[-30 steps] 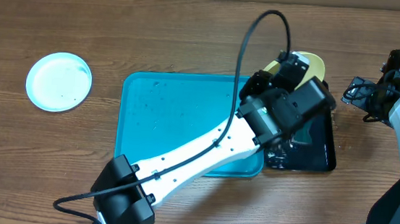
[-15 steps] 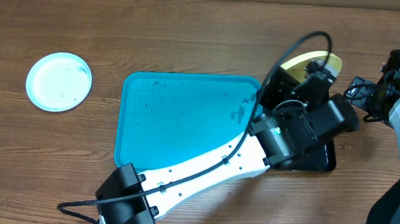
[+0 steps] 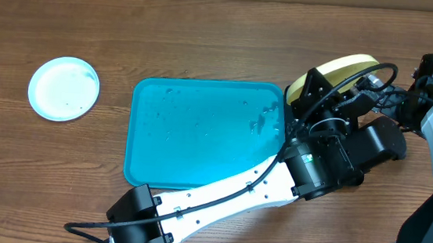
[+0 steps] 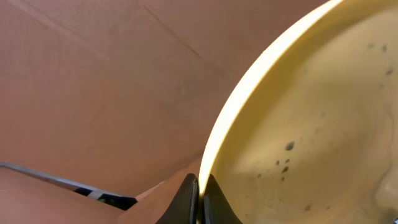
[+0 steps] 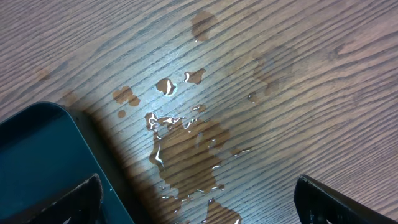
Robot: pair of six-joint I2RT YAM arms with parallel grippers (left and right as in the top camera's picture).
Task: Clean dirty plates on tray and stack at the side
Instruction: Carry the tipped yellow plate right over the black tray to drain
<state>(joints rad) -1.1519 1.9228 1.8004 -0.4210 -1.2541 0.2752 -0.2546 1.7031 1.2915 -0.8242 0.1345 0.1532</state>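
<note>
The yellow-green plate (image 3: 348, 67) is held up on edge at the right of the turquoise tray (image 3: 199, 136). My left gripper (image 3: 319, 85) is shut on its rim. In the left wrist view the jaws (image 4: 199, 200) pinch the plate's edge, and the plate's face (image 4: 311, 124) shows small dark specks. The tray holds only water drops. The light blue plate (image 3: 64, 88) lies flat on the table at the far left. My right gripper (image 3: 395, 102) is open and empty, and in its wrist view (image 5: 205, 205) it hovers over wet table.
A black glossy tray (image 5: 37, 155) lies right of the turquoise tray, mostly hidden under my left arm in the overhead view. Water puddles (image 5: 186, 143) sit on the wood next to it. My left arm (image 3: 234, 190) crosses the tray's front right corner.
My left arm has swung to the right with the yellow-green plate, uncovering the tray's right side. The plate has tipped more onto its edge. The right arm has stayed put.
</note>
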